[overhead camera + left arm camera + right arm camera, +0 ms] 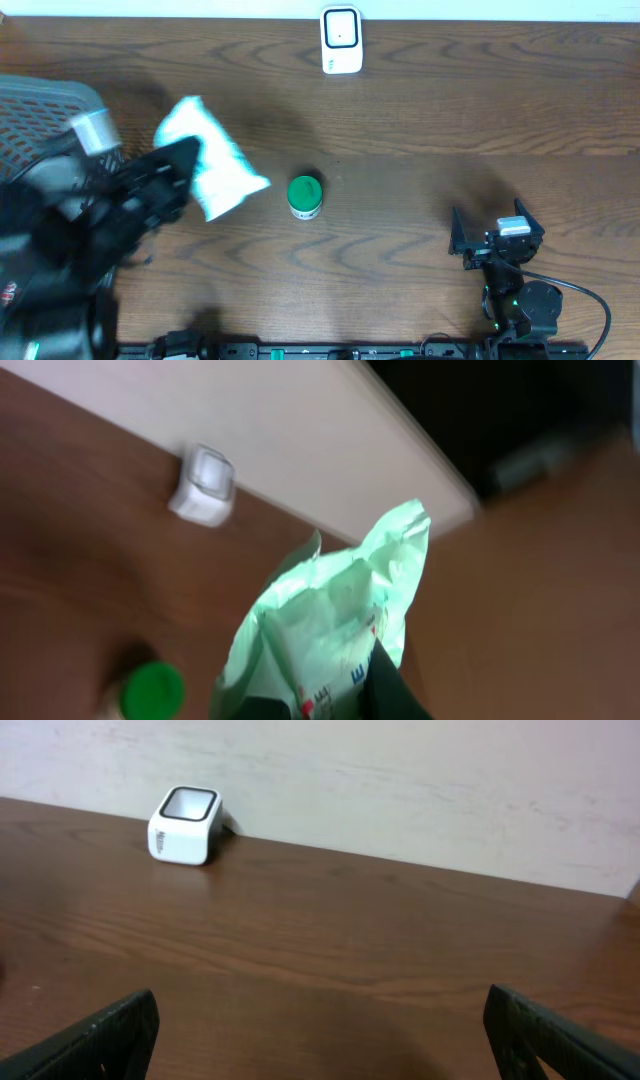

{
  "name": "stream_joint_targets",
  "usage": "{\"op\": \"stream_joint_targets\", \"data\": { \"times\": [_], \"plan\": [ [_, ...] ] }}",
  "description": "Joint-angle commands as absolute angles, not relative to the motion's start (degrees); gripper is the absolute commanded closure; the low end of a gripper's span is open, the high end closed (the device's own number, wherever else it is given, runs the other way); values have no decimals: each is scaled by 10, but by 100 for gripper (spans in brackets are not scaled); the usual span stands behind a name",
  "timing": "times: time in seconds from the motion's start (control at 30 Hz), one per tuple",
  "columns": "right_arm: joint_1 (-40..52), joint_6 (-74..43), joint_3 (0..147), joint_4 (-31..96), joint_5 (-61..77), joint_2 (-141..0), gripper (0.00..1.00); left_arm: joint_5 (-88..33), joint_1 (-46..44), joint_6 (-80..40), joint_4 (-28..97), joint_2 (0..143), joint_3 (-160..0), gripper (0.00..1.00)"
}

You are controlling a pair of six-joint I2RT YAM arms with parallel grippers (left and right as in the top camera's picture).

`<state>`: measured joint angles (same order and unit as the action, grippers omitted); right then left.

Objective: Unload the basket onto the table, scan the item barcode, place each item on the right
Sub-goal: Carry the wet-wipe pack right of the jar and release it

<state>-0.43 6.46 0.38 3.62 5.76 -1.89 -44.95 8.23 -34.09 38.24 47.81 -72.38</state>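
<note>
- The left gripper (pixel 183 163) is clamped on a crinkled, pale mint-white plastic packet (pixel 213 160) over the left side of the dark brown wooden table (pixel 430 110). The overhead view blurs both the arm and the packet.
- From the left wrist camera, the packet (pixel 335 615) fills the lower centre of the frame, and its sealed top edge points up toward the table's far edge. Red and blue print shows on its face near one dark finger (pixel 392 690). No barcode can be made out in it.
- A small white box-shaped barcode scanner (pixel 341 40) stands at the far edge of the table, at centre, against the pale wall and well apart from the packet. Its window shows in the right wrist view (pixel 185 823) and, blurred, in the left wrist view (pixel 204 485).
- A small jar with a round green lid (pixel 304 195) stands upright near the middle of the table, just right of the packet and not touching it. The left wrist camera catches it at lower left (pixel 150 688).
- The right gripper (pixel 487 222) sits low at the near right of the table with its jaws spread wide and nothing between them. Its two dark fingertips frame bare wood in the right wrist view (pixel 322 1035).
- A grey mesh basket (pixel 40 105) lies at the far left edge, partly hidden by the left arm.
</note>
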Motion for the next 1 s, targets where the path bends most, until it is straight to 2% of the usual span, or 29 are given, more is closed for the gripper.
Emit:
{"op": "stream_joint_targets", "data": {
  "times": [0.0,0.13,0.27,0.4,0.63,0.7,0.77,0.8,0.83,0.9,0.97],
  "plan": [
    [5,58,3,38,59,-19,1,-469,-24,-295,329,542,-681,92],
    [5,58,3,38,59,-19,1,-453,-136,-261,277,657,-670,91],
    [5,58,3,38,59,-19,1,-357,-227,-264,234,787,-670,91],
    [5,58,3,38,59,-19,1,-297,-286,-299,183,893,-670,91],
    [5,58,3,38,59,-19,1,-271,-373,-303,72,1056,-670,90],
    [5,58,3,38,59,-19,1,-248,-388,-303,63,1080,-670,83],
    [5,58,3,38,59,-19,1,-216,-400,-303,65,1098,-670,65],
    [5,58,3,38,59,-19,1,-206,-404,-303,67,1102,-670,55],
    [5,58,3,38,59,-19,1,-191,-408,-303,70,1103,-670,34],
    [5,58,3,38,59,-19,1,-172,-411,-303,70,1098,-671,25],
    [5,58,3,38,59,-19,1,-157,-411,-300,70,1084,-675,25]
  ]
}}
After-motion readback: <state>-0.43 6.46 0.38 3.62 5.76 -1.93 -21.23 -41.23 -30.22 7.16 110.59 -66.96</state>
